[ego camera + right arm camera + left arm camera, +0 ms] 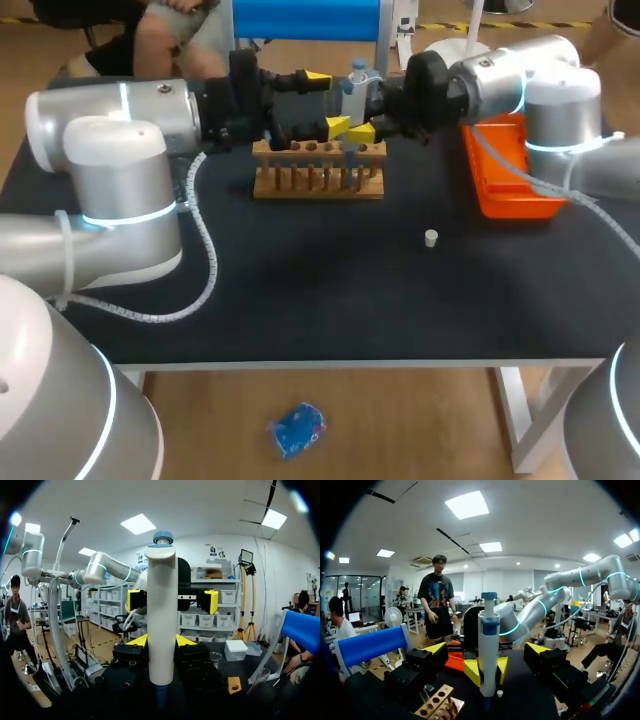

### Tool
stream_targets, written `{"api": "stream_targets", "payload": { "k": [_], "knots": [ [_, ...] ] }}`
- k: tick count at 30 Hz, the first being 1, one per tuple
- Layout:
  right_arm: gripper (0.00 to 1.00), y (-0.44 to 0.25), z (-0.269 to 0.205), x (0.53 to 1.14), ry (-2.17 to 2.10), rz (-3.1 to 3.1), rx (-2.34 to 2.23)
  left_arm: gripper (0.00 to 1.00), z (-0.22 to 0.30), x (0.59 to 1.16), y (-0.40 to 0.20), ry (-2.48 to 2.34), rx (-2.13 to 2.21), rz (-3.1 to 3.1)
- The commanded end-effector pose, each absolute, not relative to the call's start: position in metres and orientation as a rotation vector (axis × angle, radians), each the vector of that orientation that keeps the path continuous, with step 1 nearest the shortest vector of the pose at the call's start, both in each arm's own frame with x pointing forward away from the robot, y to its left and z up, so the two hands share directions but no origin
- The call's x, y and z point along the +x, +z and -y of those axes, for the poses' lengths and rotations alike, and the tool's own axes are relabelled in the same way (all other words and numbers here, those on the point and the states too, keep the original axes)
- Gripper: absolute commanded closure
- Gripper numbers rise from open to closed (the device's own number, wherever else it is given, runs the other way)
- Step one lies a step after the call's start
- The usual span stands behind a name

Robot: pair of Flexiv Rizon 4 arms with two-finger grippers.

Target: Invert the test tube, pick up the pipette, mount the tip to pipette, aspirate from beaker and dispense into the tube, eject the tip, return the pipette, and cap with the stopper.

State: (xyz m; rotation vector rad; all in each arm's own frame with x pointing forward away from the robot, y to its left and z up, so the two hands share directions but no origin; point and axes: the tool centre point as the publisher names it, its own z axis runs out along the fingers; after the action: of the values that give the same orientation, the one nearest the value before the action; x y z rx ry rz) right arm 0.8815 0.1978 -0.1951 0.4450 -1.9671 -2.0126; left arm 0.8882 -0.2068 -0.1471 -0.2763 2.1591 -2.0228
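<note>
- The right claw [161, 641] is gripping the pipette [357, 80] around its lower body. It is holding the pipette upright over the right half of the wooden test tube rack [318, 170], at the far middle of the tabletop [330, 290].
- The left claw [328, 100] is hanging open, with its fingers straddling the same pipette from the left and not touching it.
- The two claws are sitting very close together. A sideways move by either is likely risking a finger clash that twists the pipette in its grip or knocks it loose.
- Closing the left claw off-centre could be levering the pipette out of upright.
- The rack is standing directly below, so a descent here is risking a strike that tips it.
- The small white stopper [431, 237] is lying on the near right, well apart from both claws.
- The orange tray [505, 195] is sitting on the right beneath the right arm, and a small clear beaker [215, 658] is standing well away from the right claw.
</note>
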Motion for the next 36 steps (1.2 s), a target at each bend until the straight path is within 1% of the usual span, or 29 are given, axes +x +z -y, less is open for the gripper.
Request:
{"api": "stream_targets", "payload": {
  "k": [1,19,21,22,23,24,27,30,35,36],
  "knots": [
    [1.00,-0.197,-0.208,0.888,-2.003,1.941,0.477,0.00,0.211,0.892,-0.149,-2.022,-0.275,-2.156],
    [1.00,-0.192,-0.217,0.889,-2.014,1.910,0.488,0.00,0.215,0.895,-0.152,-2.033,-0.284,-2.140],
    [1.00,-0.192,-0.217,0.889,-2.012,1.908,0.489,0.02,0.215,0.895,-0.152,-2.034,-0.286,-2.138],
    [1.00,-0.192,-0.218,0.889,-2.009,1.907,0.490,0.04,0.214,0.895,-0.152,-2.034,-0.287,-2.137],
    [1.00,-0.193,-0.218,0.889,-2.007,1.907,0.490,0.11,0.214,0.895,-0.152,-2.034,-0.288,-2.135],
    [1.00,-0.193,-0.218,0.889,-2.005,1.906,0.489,0.15,0.214,0.895,-0.152,-2.034,-0.289,-2.135],
    [1.00,-0.194,-0.218,0.889,-1.999,1.905,0.486,0.16,0.214,0.895,-0.152,-2.032,-0.291,-2.139],
    [1.00,-0.194,-0.218,0.889,-1.996,1.904,0.483,0.21,0.214,0.895,-0.153,-2.033,-0.290,-2.141],
    [1.00,-0.195,-0.218,0.888,-1.995,1.901,0.480,0.47,0.214,0.895,-0.153,-2.039,-0.290,-2.136],
    [1.00,-0.194,-0.218,0.888,-1.995,1.901,0.480,0.51,0.215,0.895,-0.153,-2.040,-0.290,-2.136]
  ]
}}
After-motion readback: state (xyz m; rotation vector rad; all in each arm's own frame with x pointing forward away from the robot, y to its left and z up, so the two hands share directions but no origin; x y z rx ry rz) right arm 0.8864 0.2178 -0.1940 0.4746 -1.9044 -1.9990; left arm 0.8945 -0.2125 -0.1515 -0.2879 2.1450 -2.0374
